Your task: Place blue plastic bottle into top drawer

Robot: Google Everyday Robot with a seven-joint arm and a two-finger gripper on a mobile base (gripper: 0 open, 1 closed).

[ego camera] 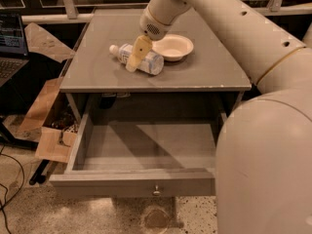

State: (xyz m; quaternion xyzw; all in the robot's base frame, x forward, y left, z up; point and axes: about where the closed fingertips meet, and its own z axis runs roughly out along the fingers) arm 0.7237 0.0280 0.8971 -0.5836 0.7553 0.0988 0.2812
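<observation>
The blue plastic bottle (pixel 152 62) lies on its side on the grey cabinet top (pixel 204 72), white cap pointing left, just left of the white bowl (pixel 171 47). My gripper (pixel 136 55) reaches down from the upper right and sits over the middle of the bottle, covering part of its label. The top drawer (pixel 131 183) is pulled fully open below the cabinet top, with its round metal knob at the front centre. Nothing shows inside the drawer.
My large pale arm fills the right side of the view and overhangs the drawer's right end. A laptop (pixel 9 48) stands at the far left. Cardboard pieces (pixel 48 130) and cables lie on the floor left of the cabinet.
</observation>
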